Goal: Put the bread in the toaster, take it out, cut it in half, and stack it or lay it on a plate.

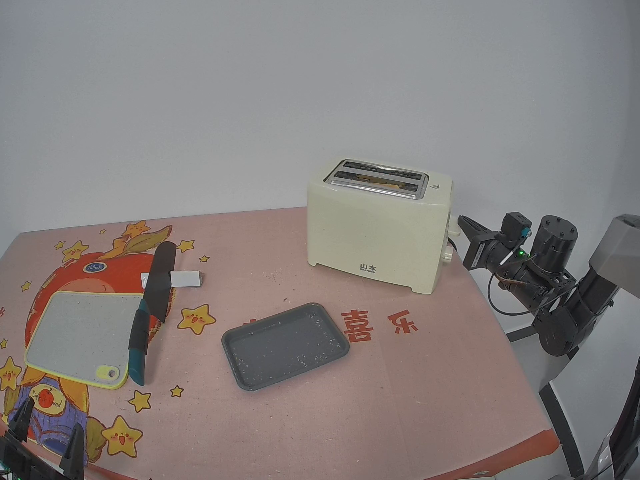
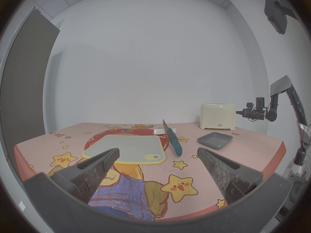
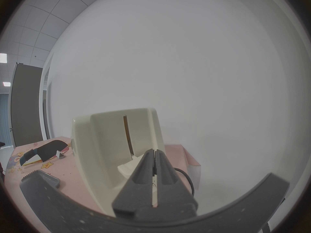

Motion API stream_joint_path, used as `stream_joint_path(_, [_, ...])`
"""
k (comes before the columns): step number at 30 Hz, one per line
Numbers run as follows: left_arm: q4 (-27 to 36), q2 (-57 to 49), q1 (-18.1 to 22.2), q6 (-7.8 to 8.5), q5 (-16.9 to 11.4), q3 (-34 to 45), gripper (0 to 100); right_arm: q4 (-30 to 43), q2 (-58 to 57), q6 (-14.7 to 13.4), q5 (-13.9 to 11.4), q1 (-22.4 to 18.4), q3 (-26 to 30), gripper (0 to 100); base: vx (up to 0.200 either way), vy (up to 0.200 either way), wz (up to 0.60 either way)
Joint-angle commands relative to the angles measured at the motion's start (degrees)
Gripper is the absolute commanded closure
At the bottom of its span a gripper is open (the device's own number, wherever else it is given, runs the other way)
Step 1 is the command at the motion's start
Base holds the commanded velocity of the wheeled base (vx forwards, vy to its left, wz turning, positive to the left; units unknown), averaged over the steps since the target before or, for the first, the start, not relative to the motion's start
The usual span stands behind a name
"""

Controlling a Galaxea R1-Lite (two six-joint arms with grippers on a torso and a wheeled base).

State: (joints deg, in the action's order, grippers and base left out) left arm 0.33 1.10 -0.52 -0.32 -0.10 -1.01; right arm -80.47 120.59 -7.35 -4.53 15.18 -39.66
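one board, one knife, one tray, one toaster, all on a pink worktop.
the left hand hovers at the near left corner, spread wide and empty. the knife lies along the board's right edge, its blade over a small white card. the grey tray sits mid-worktop, in front of the toaster. the bread shows brown, down in the nearer of two slots. small dark print marks the toaster's front, and two red characters show right of the tray. the right hand, pinched shut on nothing, points at the toaster's side lever.
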Motion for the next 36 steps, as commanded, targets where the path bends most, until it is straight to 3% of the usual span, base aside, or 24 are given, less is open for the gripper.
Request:
stream_joint_path(1, [0.02, 0.05, 0.0, -0.03, 0.01, 0.84, 0, 0.14, 0.52, 0.14, -0.04, -0.06, 0.11, 100, 0.0, 0.0, 0.0])
stream_joint_path(36, [0.02, 0.05, 0.0, -0.03, 0.01, 0.84, 0, 0.05, 1.58, 0.93, -0.04, -0.06, 0.37, 100, 0.0, 0.0, 0.0])
